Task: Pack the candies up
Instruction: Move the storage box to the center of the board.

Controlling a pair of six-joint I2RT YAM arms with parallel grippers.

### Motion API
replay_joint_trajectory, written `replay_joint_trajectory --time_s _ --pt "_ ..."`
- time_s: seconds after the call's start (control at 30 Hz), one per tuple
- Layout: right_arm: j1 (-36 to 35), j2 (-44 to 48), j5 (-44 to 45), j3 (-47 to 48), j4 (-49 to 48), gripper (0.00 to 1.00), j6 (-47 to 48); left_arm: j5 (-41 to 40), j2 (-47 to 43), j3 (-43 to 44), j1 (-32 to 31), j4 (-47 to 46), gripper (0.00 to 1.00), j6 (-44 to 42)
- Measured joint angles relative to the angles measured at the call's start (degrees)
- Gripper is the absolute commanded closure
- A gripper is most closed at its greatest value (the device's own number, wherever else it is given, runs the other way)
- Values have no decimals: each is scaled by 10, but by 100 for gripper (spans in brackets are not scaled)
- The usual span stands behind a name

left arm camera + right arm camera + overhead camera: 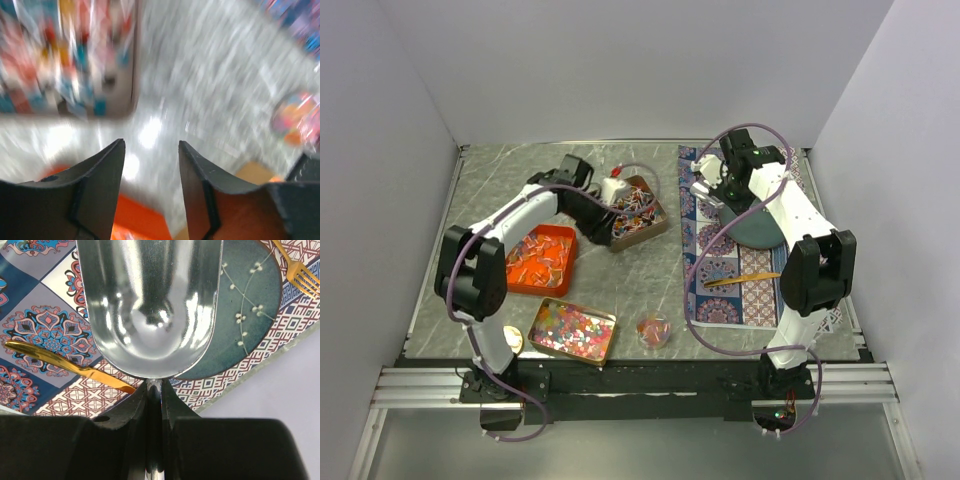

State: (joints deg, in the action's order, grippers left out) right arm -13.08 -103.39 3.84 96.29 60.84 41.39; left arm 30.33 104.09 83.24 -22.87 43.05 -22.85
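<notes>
At two o'clock, right claw (pixel 154 386) pinches an empty scoop (pixel 150 300); left claw (pixel 151 150) gapes. Loaded, it may twist, spilling candies (pixel 572 330).

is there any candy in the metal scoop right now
No, the metal scoop held by the right end effector shows only bare shiny metal inside.

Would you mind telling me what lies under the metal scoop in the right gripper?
The teal plate and patterned placemat extend beneath the scoop, and a gold utensil lies alongside. Anything directly under its bowl is covered.
</notes>
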Motion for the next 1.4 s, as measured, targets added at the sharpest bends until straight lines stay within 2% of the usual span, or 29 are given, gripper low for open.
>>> replay_joint_trajectory --time_s 0.17,0.3,0.63,0.77,0.83,0.97,1.27,1.33,1.4 --pt "2 0 1 0 0 100 0 -19 2 45 -58 -62 43 25" --pt "9 1 2 0 0 100 0 -44 56 96 -77 -93 43 52" --pt "34 11 2 -18 0 100 0 -90 131 68 -85 -129 46 71" --pt "35 12 2 -18 0 100 0 -91 132 54 -94 -125 65 71" --pt "35 12 0 -18 0 100 0 -89 131 48 -96 -126 71 65" --pt "35 12 -2 -18 0 100 0 -74 101 -4 -93 -128 75 37" --pt "32 12 -15 -17 5 100 16 -16 -31 -146 -95 -54 80 -62" --pt "27 12 -16 -16 6 100 21 -11 -47 -158 -96 -47 80 -73" --pt "18 12 -19 -16 6 100 27 -7 -63 -170 -98 -48 72 -81"
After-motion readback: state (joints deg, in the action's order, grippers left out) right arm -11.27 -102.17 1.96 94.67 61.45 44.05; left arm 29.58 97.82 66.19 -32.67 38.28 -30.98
